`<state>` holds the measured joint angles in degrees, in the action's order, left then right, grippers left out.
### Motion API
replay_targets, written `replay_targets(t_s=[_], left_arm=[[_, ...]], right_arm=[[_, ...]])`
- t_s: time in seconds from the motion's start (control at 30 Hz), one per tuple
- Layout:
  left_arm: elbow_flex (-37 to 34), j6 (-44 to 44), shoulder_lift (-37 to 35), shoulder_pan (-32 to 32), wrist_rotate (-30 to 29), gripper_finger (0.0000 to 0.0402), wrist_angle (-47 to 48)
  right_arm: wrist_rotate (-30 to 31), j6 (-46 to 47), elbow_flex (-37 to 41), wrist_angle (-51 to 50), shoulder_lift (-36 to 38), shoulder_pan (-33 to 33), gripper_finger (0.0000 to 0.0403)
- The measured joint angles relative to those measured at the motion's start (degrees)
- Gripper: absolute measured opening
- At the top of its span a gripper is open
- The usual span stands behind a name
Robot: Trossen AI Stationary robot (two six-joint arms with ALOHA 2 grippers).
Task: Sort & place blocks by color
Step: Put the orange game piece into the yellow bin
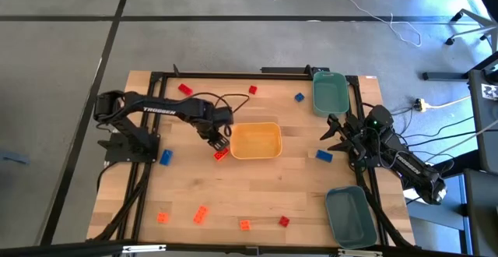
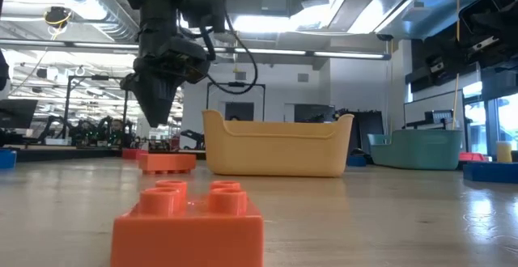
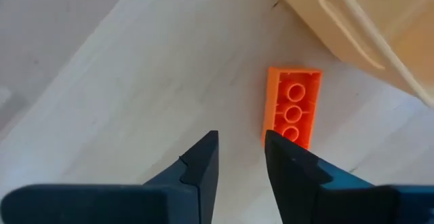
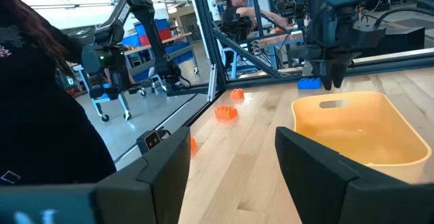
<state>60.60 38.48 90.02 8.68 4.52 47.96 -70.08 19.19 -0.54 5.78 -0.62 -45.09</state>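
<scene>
Left gripper [image 3: 241,157] hovers over an orange block [image 3: 293,108] — fingers parted, grasping nothing. Block lies beside the yellow tray [image 1: 255,141]. Right gripper [image 4: 230,159] waits — fingers spread, empty.

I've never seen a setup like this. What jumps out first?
A yellow-orange tray sits mid-table, and the left gripper hangs just above an orange block lying beside the tray, fingers empty. The right gripper waits open between two teal bins, with small bricks scattered around.

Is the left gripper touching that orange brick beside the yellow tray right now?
Apart. The low view shows the left gripper hanging above the orange brick, with background visible between them.
</scene>
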Motion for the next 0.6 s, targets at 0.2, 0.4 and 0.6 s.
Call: replay_targets(t_s=[0.2,0.4,0.6], left_arm=[[-1.9,0.0,-0.1,-3.5,-3.3,0.0112,-3.2],[-6.1,2.8,-0.1,-5.5,-3.3,0.0112,-8.0],[-7.7,4.6,-0.1,-6.5,-3.4,0.0112,-13.4]], right_arm=[[-0.6,0.0,0.0,0.0,0.0,0.0,0.0218],[-3.5,0.1,0.0,1.4,0.0,0.0,0.0218],[-3.5,0.1,0.0,1.8,0.0,0.0,0.0218]])
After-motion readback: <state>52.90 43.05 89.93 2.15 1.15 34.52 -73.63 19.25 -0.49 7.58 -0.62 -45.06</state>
